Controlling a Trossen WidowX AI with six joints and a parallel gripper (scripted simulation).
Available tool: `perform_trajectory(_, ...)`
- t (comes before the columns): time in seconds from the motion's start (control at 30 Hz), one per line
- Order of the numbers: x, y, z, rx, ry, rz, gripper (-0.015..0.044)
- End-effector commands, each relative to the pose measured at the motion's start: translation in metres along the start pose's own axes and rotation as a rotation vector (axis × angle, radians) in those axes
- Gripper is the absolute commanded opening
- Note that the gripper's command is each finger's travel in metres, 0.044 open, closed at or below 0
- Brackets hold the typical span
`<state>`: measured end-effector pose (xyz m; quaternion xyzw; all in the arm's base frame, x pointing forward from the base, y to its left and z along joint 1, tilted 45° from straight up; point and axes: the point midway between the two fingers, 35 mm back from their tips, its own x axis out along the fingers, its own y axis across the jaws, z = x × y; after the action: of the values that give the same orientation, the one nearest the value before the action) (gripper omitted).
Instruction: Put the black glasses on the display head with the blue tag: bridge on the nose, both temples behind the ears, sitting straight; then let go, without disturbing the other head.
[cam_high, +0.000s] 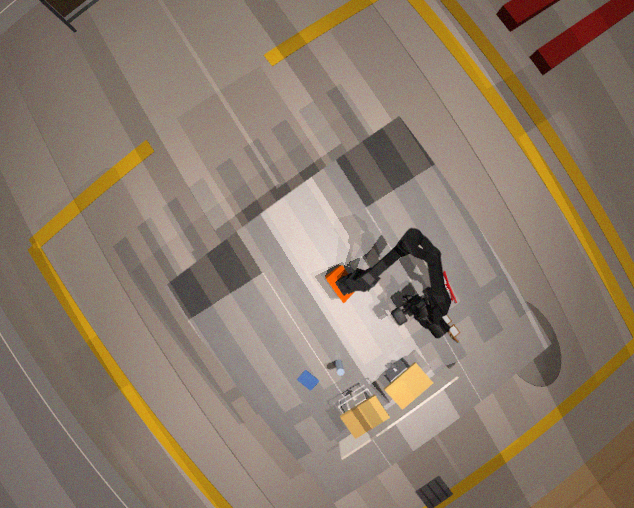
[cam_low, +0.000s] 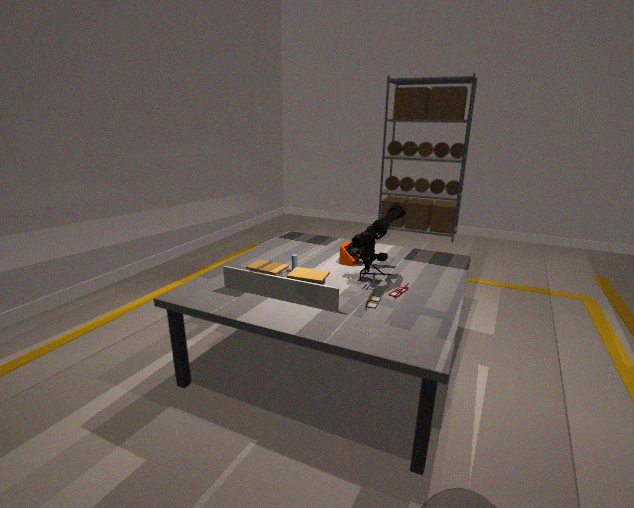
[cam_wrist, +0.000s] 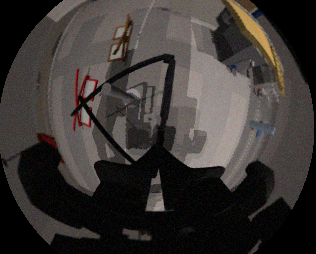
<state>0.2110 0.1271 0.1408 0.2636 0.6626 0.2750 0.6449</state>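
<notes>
My gripper (cam_wrist: 157, 147) (cam_low: 366, 268) is shut on the black glasses (cam_wrist: 166, 100), held above the table with the frame and temples spread out ahead of the fingers in the wrist view. In the top view the arm hides the fingertips. A dark grey display form (cam_high: 395, 369) (cam_wrist: 231, 42) is partly under a yellow panel; a small blue spot (cam_wrist: 233, 67) beside it may be the blue tag. A second form with a pale wire-like outline stands by the other yellow panel. The heads' noses and ears are too small to make out. The gripper is away from both.
Red glasses (cam_high: 449, 287) (cam_wrist: 77, 90) and brown-framed glasses lie near the arm. Two yellow panels (cam_high: 409, 386) (cam_high: 359, 419) stand by a low pale wall (cam_low: 280, 289). A light blue cylinder (cam_low: 294, 261) (cam_wrist: 262, 127) and a blue card (cam_high: 308, 379) are nearby. The arm's base is at an orange block.
</notes>
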Motion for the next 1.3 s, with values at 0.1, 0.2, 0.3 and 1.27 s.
perform_trajectory(0.1,0.0,-0.003,-0.006,0.001,0.004,0.002,0.0)
perform_trajectory(0.2,0.0,-0.004,-0.008,0.001,0.004,0.002,0.0)
perform_trajectory(0.3,0.0,-0.005,-0.009,0.001,0.005,0.001,0.0)
perform_trajectory(1.27,0.001,-0.01,-0.027,0.002,0.005,0.001,0.0)
